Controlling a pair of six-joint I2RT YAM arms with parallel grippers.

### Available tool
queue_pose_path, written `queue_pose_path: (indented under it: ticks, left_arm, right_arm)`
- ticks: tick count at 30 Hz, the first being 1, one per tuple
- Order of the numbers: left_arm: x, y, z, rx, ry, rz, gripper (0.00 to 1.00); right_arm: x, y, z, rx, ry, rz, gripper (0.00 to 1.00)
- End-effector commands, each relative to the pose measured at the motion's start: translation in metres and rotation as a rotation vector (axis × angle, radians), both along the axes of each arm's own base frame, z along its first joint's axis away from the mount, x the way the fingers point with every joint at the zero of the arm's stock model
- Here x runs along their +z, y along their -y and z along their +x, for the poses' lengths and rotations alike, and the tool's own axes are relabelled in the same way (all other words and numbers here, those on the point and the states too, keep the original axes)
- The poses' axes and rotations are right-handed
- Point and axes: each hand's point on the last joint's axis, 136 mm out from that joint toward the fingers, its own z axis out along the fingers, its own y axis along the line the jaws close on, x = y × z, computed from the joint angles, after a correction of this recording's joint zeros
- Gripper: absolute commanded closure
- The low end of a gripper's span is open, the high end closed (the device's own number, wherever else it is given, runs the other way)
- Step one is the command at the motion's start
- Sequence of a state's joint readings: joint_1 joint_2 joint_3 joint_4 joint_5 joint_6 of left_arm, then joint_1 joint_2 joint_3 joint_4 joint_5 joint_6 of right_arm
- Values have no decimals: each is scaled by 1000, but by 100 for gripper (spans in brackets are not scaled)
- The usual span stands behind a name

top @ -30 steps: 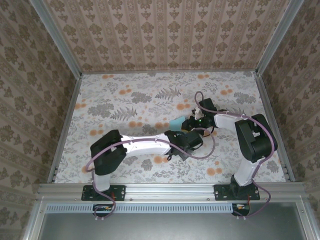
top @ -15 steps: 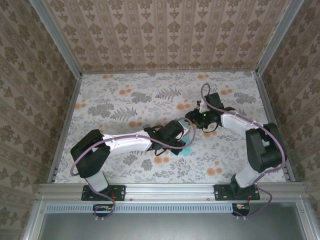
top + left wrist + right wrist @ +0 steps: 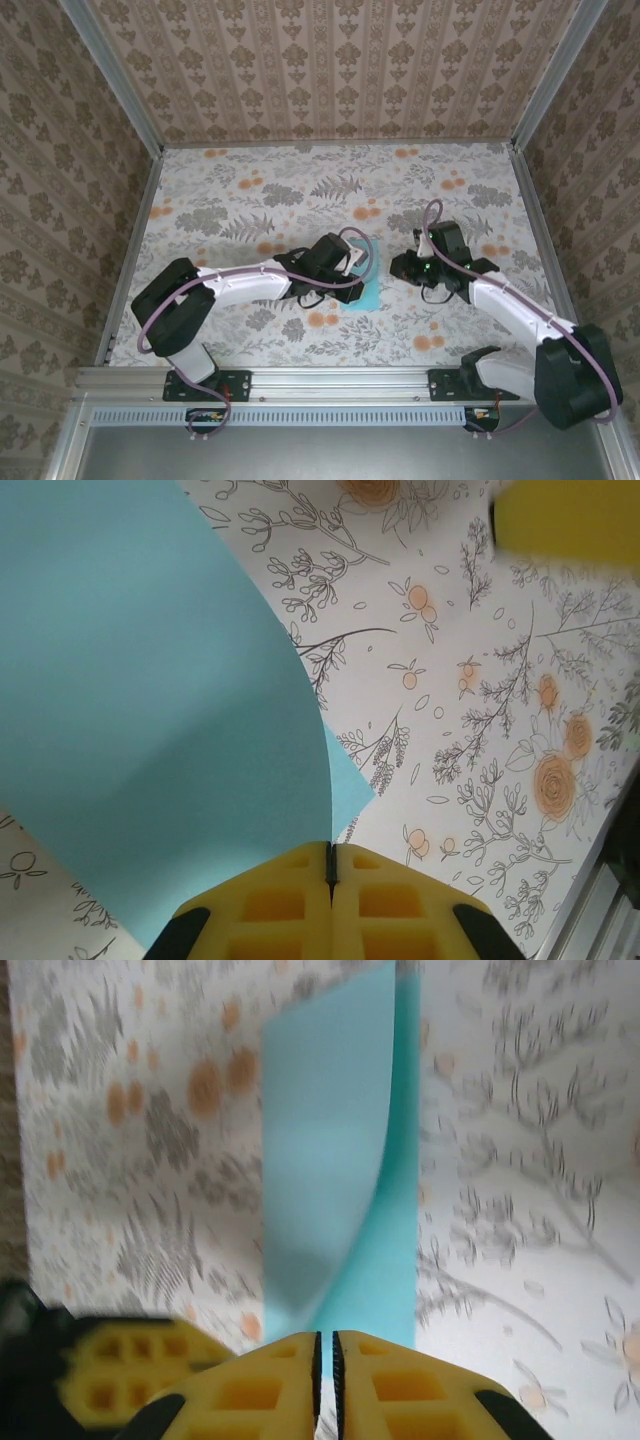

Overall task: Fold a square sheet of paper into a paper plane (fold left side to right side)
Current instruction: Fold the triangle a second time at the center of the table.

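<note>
Count: 1 sheet (image 3: 366,292), 2 grippers, both mine. The sheet lay mid-table (image 3: 250,190), between the two grippers, partly under the left one in the top view.

Left gripper (image 3: 331,870): fingers together, clamped on the sheet. Its curled edge ran straight into the finger seam in the left wrist view.

Right gripper (image 3: 325,1355): fingers together, just a hairline slit between them. It sat just beside the sheet's near end. Couldn't tell if it touched; that view was blurred.

Shape: part-folded rectangle, one layer flat on the table, the other lifted and curving over it.

Axis: the long axis ran straight away from my right fingers in the right wrist view. In the top view too much was covered to call it. Ends were square, so I couldn't tell which way it pointed.
</note>
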State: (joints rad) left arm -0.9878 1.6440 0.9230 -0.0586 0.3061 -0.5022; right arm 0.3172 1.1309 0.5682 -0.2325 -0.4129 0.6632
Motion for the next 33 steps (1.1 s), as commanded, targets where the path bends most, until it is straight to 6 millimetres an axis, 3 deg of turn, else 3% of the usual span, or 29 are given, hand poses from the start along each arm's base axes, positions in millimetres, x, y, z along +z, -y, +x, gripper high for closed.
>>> queue_pose_path:
  ticks: [1,6,18,33]
  left_arm:
    - [10,-1,1,13,-24,-44,100]
    - [8,-4,3,26,-35,-26,99]
    - [0,-8,4,38,-53,3,100]
    - [-5,-15,9,54,-59,29,99]
  right_arm:
    - [-23,0,-23,-25,-37,-43,92]
    - [-41,-19,-37,0,-51,-43,99]
    - [-59,-47,-34,59,-89,-92,100]
    - [-90,-34,-51,70,-202,-215,100]
